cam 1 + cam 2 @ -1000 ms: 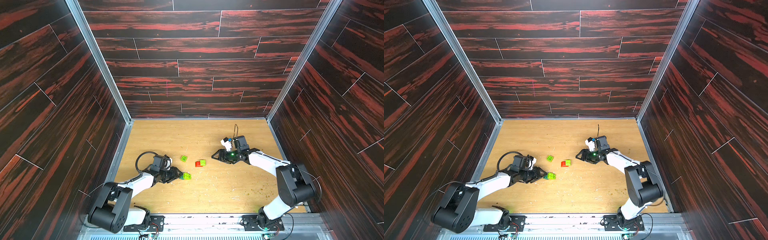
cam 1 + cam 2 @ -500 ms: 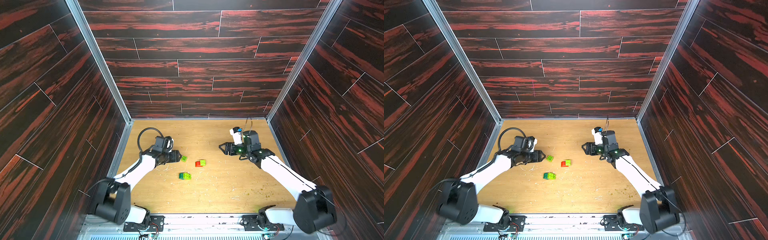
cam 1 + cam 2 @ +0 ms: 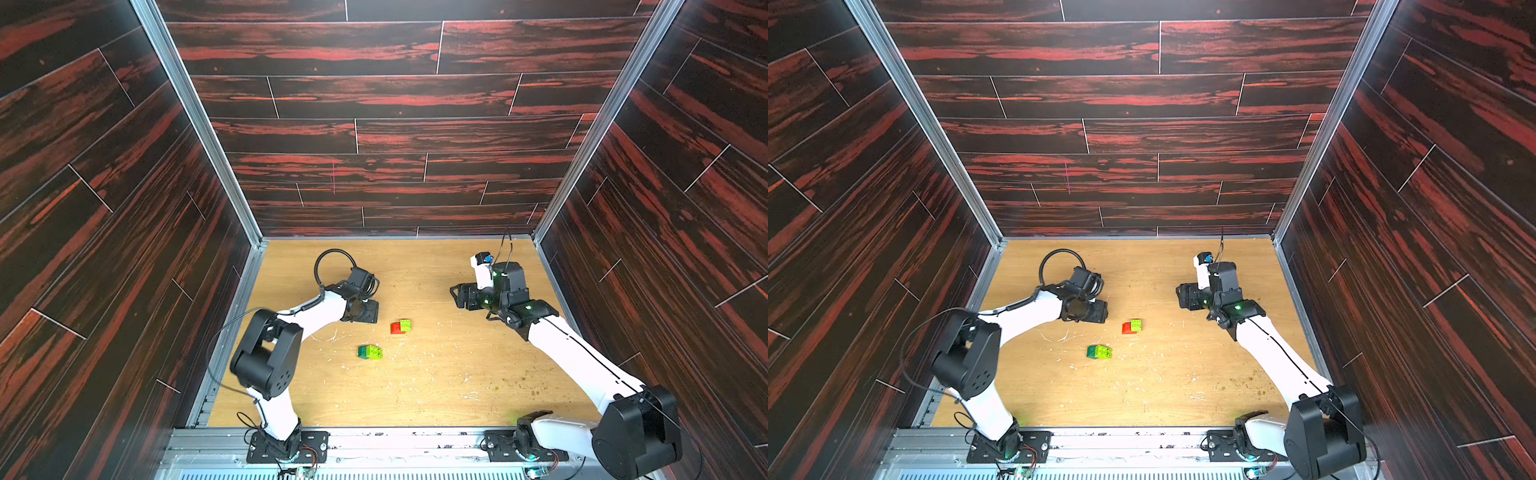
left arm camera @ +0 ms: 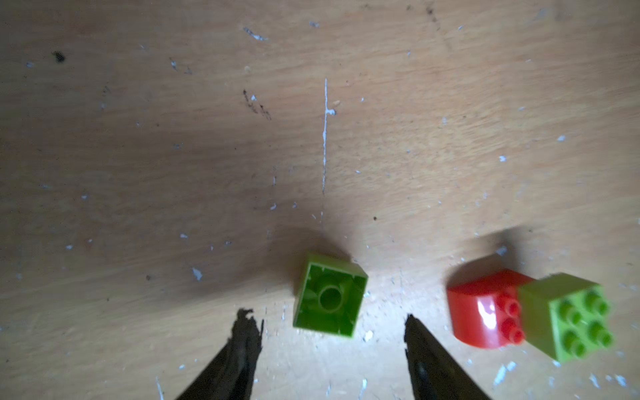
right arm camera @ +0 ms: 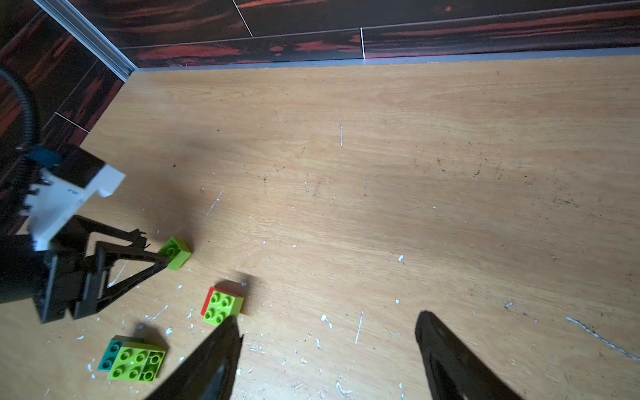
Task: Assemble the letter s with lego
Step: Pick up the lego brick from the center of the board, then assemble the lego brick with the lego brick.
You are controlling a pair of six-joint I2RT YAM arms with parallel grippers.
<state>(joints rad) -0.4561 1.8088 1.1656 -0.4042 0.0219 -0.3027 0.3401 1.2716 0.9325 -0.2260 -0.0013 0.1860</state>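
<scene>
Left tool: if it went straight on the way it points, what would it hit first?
Most likely the lone lime green brick, hollow side showing. It lies just ahead of the open left tool, in line with the gap between its tips, though depth is hard to judge.

Dark red-streaked wood-plank walls [image 3: 395, 99] on three sides, silver metal corner rails [image 3: 201, 124], light oak-grain table [image 3: 415, 395] scuffed with white flecks, soft glare across it

A loose lime brick [image 4: 329, 294] lies at the spread tips of the left pincer [image 4: 329, 318]; the red-and-lime pair [image 4: 491, 311] crowds one side. Ahead of the parted right pincer [image 5: 328, 318], bare counter [image 5: 433, 173] reaches the back wall [image 5: 415, 34].
</scene>
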